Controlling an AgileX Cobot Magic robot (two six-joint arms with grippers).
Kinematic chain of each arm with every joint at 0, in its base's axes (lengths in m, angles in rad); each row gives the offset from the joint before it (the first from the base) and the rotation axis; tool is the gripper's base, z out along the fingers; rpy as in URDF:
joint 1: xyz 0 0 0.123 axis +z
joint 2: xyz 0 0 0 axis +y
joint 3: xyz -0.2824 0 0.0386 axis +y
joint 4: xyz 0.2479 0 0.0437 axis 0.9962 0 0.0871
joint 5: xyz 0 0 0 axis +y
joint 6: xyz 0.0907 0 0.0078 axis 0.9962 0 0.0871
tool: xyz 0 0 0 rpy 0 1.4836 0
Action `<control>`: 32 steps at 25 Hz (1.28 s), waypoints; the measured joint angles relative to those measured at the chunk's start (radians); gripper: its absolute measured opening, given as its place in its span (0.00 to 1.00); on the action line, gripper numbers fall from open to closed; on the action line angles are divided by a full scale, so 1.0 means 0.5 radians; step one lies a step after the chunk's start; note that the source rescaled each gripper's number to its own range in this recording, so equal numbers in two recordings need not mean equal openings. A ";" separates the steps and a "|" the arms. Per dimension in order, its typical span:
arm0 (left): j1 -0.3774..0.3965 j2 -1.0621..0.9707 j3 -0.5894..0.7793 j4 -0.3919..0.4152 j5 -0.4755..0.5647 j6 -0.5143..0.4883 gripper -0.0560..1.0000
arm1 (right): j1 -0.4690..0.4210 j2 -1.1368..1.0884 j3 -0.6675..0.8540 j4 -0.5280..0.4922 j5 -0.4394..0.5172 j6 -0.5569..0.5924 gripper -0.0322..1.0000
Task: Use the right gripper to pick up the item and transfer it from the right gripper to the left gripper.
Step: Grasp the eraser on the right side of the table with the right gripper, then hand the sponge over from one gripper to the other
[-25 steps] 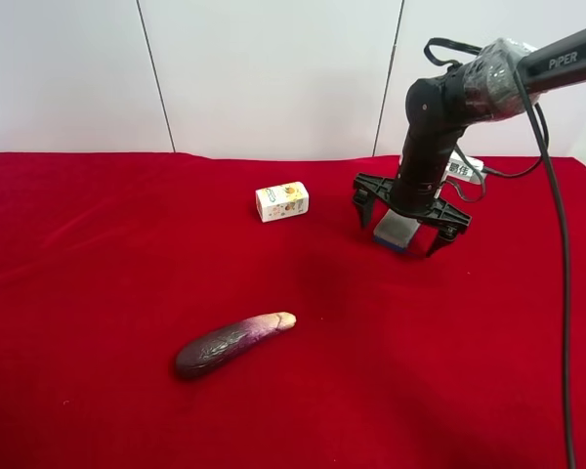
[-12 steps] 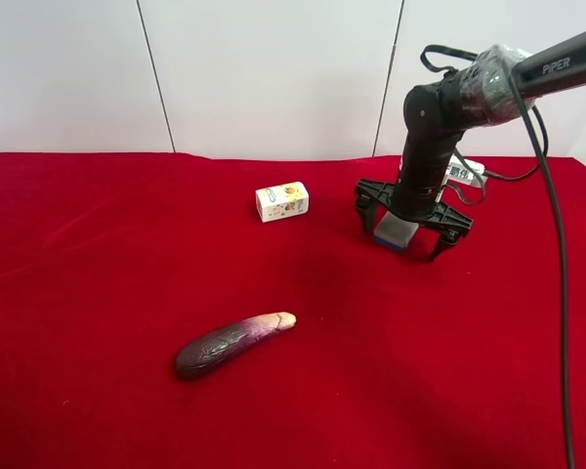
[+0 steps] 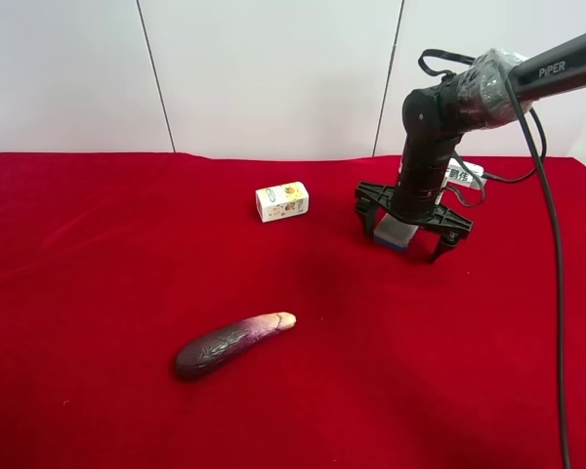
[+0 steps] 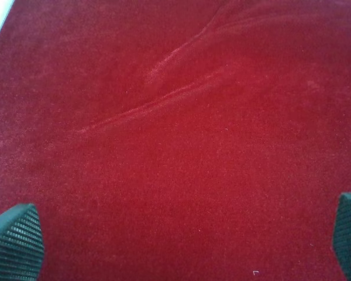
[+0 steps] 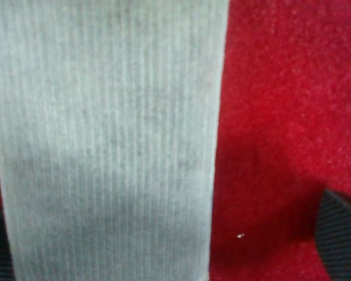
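the right gripper has lowered slightly, jaws spread wide astride the grey block; closing likely comes next. the left gripper waits, also spread.

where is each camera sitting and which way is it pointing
Exterior high: mounted high, looking down across the red cloth, eggplant and box; shows the PIPER arm and the right gripper straddling the item.
Right wrist: on that arm, looking down close at the item; only pads show.
Left wrist: faces bare cloth; the left gripper is open.
Shared: exterior high and right wrist both show the item.
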State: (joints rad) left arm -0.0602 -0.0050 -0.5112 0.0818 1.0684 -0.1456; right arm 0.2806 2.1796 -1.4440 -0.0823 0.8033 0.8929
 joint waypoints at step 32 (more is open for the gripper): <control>0.000 0.000 0.000 0.000 0.000 0.000 1.00 | 0.000 0.000 0.000 -0.038 0.013 -0.038 0.04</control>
State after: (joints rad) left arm -0.0602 -0.0050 -0.5112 0.0818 1.0684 -0.1456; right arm 0.2806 2.1796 -1.4440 -0.1013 0.8097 0.8739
